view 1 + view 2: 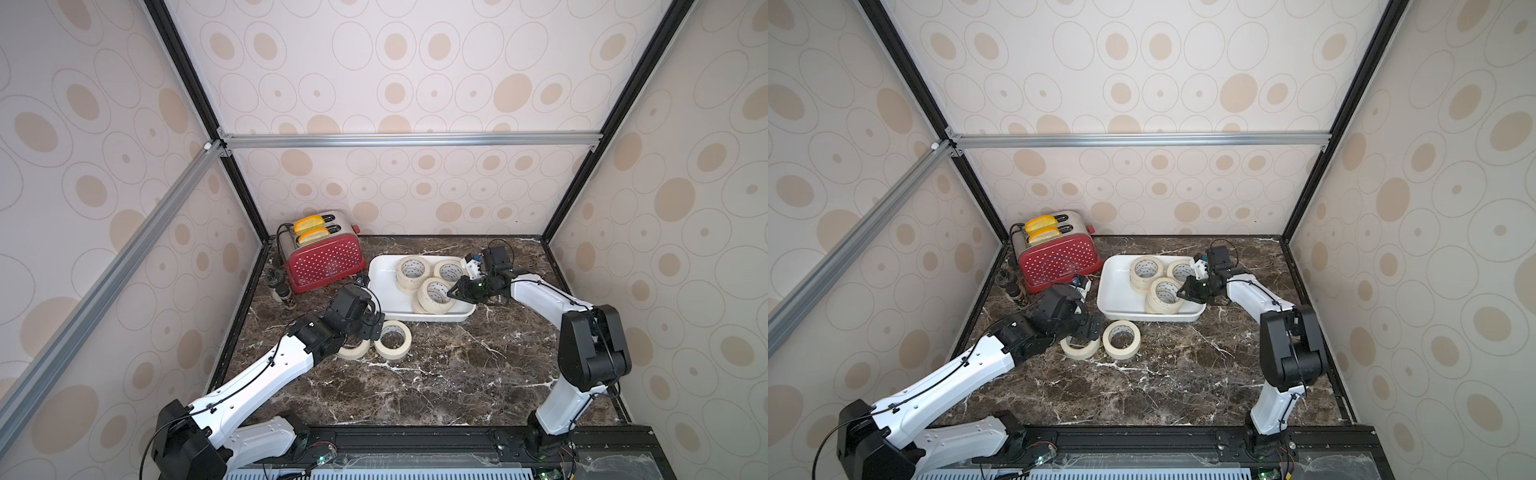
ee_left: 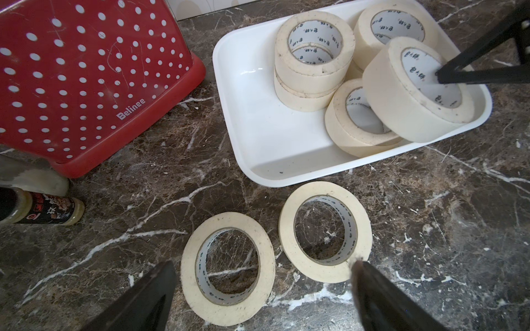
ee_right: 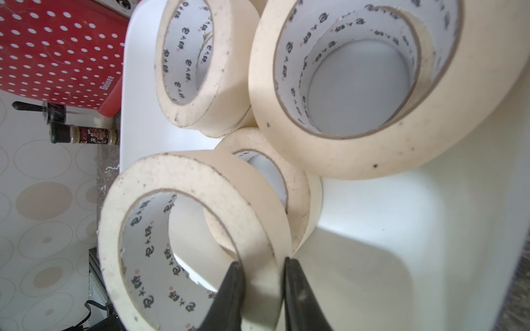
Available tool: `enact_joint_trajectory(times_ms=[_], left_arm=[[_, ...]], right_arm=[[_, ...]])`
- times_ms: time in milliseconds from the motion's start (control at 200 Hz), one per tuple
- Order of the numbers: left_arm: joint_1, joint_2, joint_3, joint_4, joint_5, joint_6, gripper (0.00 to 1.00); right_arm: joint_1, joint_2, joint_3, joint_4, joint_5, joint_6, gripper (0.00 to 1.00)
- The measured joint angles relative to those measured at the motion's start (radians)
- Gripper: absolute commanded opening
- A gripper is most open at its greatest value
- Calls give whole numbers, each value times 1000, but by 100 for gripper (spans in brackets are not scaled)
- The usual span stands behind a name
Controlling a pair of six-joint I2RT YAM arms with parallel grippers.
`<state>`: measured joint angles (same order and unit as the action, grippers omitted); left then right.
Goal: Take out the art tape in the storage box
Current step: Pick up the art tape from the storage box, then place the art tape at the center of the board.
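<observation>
Art tape in right tool

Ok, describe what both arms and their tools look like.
The left arm and right arm share white moulded shells, bulky black joint housings and thin black cables clipped along them. The left tool and right tool have plain black fingers tapering to narrow tips. No markings are legible.

The red toaster reads "Belinee"; the art tape bears core print, seemingly Chinese characters.
</observation>
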<state>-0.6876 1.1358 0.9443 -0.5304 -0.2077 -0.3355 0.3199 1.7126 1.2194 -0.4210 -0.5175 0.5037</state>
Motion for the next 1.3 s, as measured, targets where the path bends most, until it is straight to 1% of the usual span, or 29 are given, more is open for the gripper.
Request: enact_joint_trajectory(times_ms=[270,511,691,866,1057,1297], left_arm=[[0,10,-9,22,8,-1,99],[0,10,-29,55,11,-12,99],[0,-3,-40,75,6,-13,99],[0,-24,-47,76,-1,-13,99],[0,-28,-47,77,-3,-16,99],[0,-28,-47,76,-5,-16,99]], right_arm=[[6,-212,-120,-45,9,-23,5],[37,-419,-246,-124,69,-53,5],[73,-509,-339,-153,122,-52,5],[138,-502,-375,-169,175,-60,6],[221,-425,-375,-150,250,-64,6],[244,-340,-388,-82,312,-47,7]])
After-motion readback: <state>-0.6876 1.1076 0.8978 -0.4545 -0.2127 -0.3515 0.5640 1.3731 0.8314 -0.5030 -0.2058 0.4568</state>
